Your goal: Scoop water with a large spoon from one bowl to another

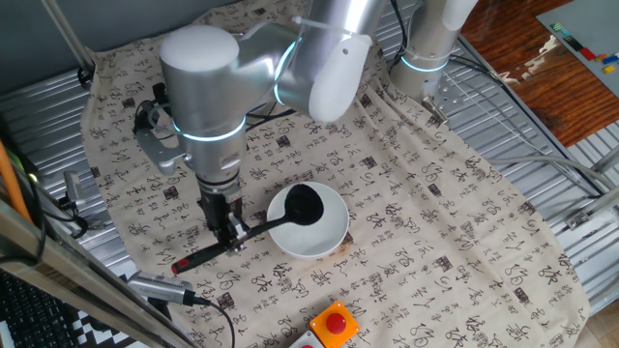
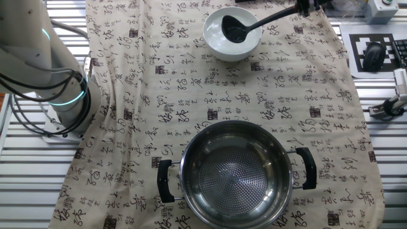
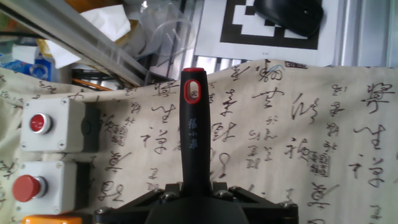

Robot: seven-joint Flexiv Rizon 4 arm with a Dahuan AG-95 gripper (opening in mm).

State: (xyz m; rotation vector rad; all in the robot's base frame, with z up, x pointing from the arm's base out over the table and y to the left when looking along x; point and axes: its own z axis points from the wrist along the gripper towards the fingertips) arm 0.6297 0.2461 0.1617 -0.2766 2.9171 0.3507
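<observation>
1. The hand (image 1: 233, 232) is clamped on the handle of the large spoon (image 1: 280, 218); the hand view shows the black shaft running out from between the fingers to its red tip.
2. The ladle's cup is held over the white bowl (image 1: 324, 242), clear of the bottom. From the one fixed view, the handle leaves the bowl toward 8 o'clock.
3. The steel bowl (image 2: 236, 173) stands well apart on the patterned cloth (image 2: 159, 95) over the worktop, at 6 o'clock from the white bowl in the other fixed view. Its inside looks dry, so likely no transfer has landed.
4. Handling judgement: ladle stiff and light, but the long thin handle gives leverage, so a loaded cup will want to roll. The grip sits near the middle of the handle; keep the cup level in transit.
5. White bowl is glossy and probably light; dragging the cup against its wall could shift it.
6. Water level in the white bowl: cannot tell.
</observation>
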